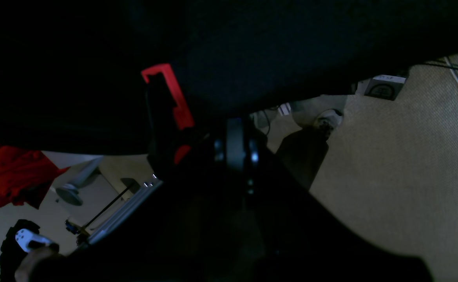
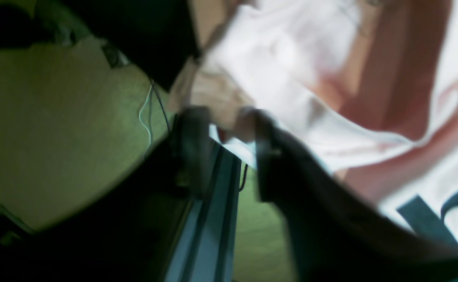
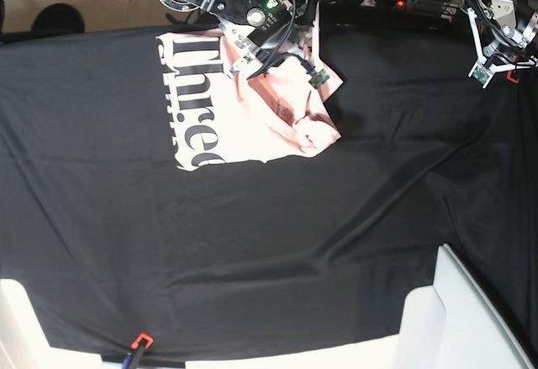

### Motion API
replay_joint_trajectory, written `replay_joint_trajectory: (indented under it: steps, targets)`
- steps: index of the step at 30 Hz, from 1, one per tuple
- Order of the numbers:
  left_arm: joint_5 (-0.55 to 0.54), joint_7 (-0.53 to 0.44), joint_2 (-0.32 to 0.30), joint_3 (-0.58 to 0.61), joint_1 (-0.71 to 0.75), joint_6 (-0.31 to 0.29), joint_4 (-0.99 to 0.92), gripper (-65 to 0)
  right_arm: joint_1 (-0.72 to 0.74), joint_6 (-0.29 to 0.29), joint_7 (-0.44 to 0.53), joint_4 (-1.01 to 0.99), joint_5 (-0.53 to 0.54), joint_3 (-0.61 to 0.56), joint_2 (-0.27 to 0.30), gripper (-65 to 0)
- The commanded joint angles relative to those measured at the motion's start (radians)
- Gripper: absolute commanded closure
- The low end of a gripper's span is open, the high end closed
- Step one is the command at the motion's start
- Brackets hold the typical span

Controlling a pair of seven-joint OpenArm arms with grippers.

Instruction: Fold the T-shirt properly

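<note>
Lying crumpled — T-shirt (image 3: 252,113) lettering seemingly running down the base view.

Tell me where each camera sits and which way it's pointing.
Left wrist: on the left arm off the table's edge, facing the black cloth and carpet; shut left gripper shows.
Right wrist: on the right arm, close over the T-shirt; right gripper pinches its fabric.
Base: overhead, looking down; both arms show.
Shared: base and right wrist both show the lettered T-shirt.
</note>
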Motion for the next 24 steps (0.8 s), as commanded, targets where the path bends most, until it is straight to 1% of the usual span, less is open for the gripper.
replay_joint_trajectory:
  steps: [1, 4, 7, 9, 10, 13, 14, 17, 19, 24]
  targets:
    - [0.009, 0.0, -0.017, -0.006, 0.002, 0.006, 0.012, 0.0, 0.013, 0.003, 0.01, 0.013, -0.005, 0.0, -0.01, -7.0]
    - [0.009, 0.0, -0.017, -0.006, 0.002, 0.006, 0.012, 0.0, 0.013, 0.005, 0.01, 0.013, -0.005, -0.002, -0.01, -5.8]
    - [0.009, 0.0, -0.017, -0.007, 0.002, 0.006, 0.012, 0.0, 0.03, 0.005, 0.007, 0.026, -0.005, -0.051, -0.01, -5.8]
    - [0.009, 0.0, -0.017, -0.009, 0.002, 0.006, 0.012, 0.0, 0.044, 0.002, -0.001, 0.074, -0.005, -0.079, -0.004, -5.7]
    - [0.009, 0.0, -0.017, -0.009, 0.002, 0.006, 0.012, 0.0, 0.044, -0.001, -0.024, 0.115, -0.005, -0.076, -0.001, -5.7]
    - [0.009, 0.0, -0.017, -0.012, 0.002, 0.006, 0.012, 0.0, 0.041, -0.076, -0.115, 0.208, -0.005, -0.017, -0.001, -5.7]
    - [0.009, 0.0, -0.017, -0.014, 0.002, 0.006, 0.012, 0.0, 0.041, -0.09, -0.13, 0.212, -0.005, -0.002, -0.001, -5.7]
    - [0.009, 0.0, -0.017, -0.014, 0.002, 0.006, 0.012, 0.0, 0.043, -0.086, -0.136, 0.204, -0.004, 0.058, 0.02, -5.7]
    - [0.009, 0.0, -0.017, -0.015, 0.002, 0.006, 0.012, 0.0, 0.043, -0.075, -0.108, 0.189, -0.004, 0.089, 0.034, -5.7]
    - [0.009, 0.0, -0.017, -0.015, 0.002, 0.006, 0.012, 0.0, 0.041, -0.067, -0.076, 0.135, -0.002, 0.116, 0.066, -5.7]
